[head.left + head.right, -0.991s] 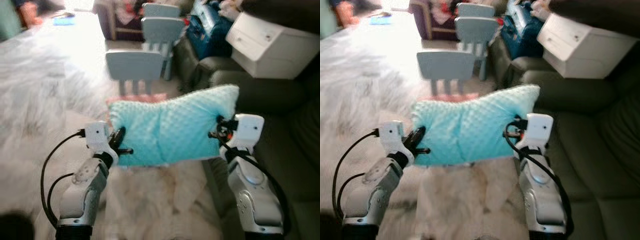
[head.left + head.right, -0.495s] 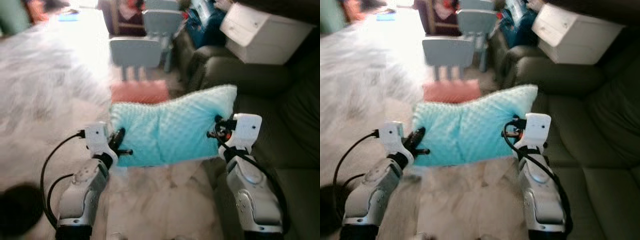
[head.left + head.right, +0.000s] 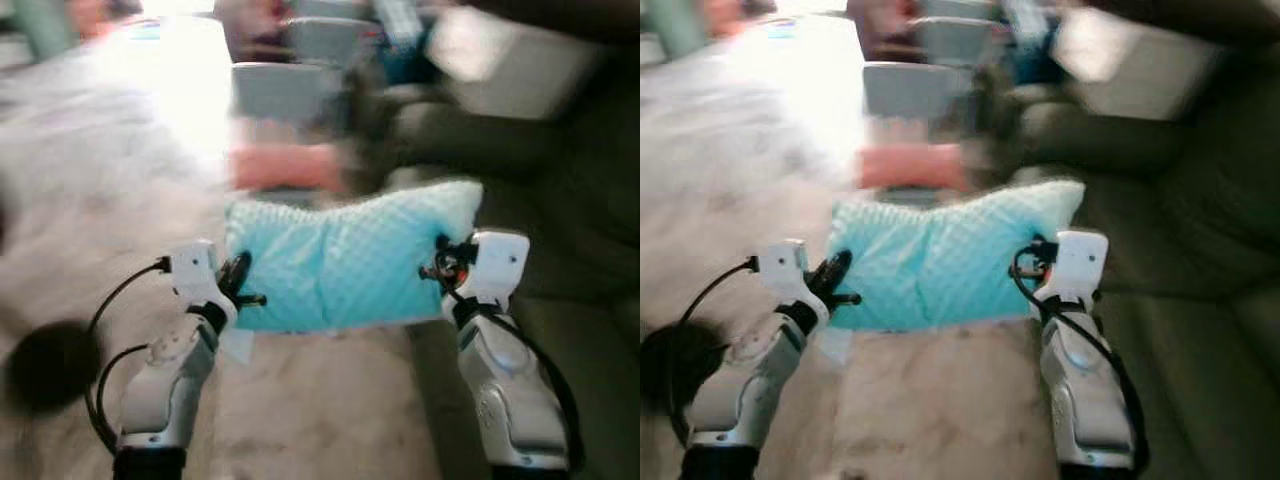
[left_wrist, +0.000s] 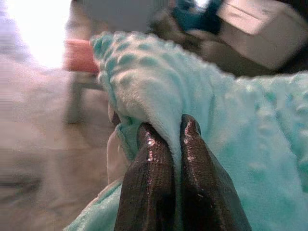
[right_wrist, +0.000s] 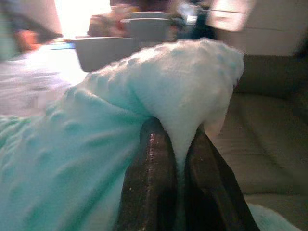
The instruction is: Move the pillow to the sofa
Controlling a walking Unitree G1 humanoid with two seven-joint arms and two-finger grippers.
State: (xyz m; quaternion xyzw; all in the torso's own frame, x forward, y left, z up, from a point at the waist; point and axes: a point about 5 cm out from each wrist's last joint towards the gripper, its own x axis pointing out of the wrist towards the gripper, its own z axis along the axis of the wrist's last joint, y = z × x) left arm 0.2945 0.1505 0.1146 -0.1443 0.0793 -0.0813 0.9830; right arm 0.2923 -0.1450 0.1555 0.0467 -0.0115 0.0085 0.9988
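A turquoise dimpled pillow [image 3: 345, 260] hangs in the air between my two arms, stretched sideways. My left gripper [image 3: 240, 283] is shut on its left edge; in the left wrist view the black fingers [image 4: 149, 163] pinch a fold of the pillow [image 4: 216, 120]. My right gripper [image 3: 437, 262] is shut on the pillow's right upper corner, and in the right wrist view its fingers [image 5: 154, 168] squeeze the fabric [image 5: 96, 144]. The dark grey-green sofa [image 3: 580, 260] lies to the right, its seat [image 3: 1200, 360] beside my right arm.
Blurred while moving: a pink cushion [image 3: 285, 166] lies on a chair seat beyond the pillow, with pale blue child chairs [image 3: 285, 90] behind it. A white box [image 3: 500, 55] rests on the sofa's far end. A pale marble floor [image 3: 300, 410] lies below; a dark round object [image 3: 45, 365] sits at left.
The whole view has shifted and blurred as the camera moves, and the pink cushion now shows behind the pillow. Both grippers keep the same hold on the pillow.
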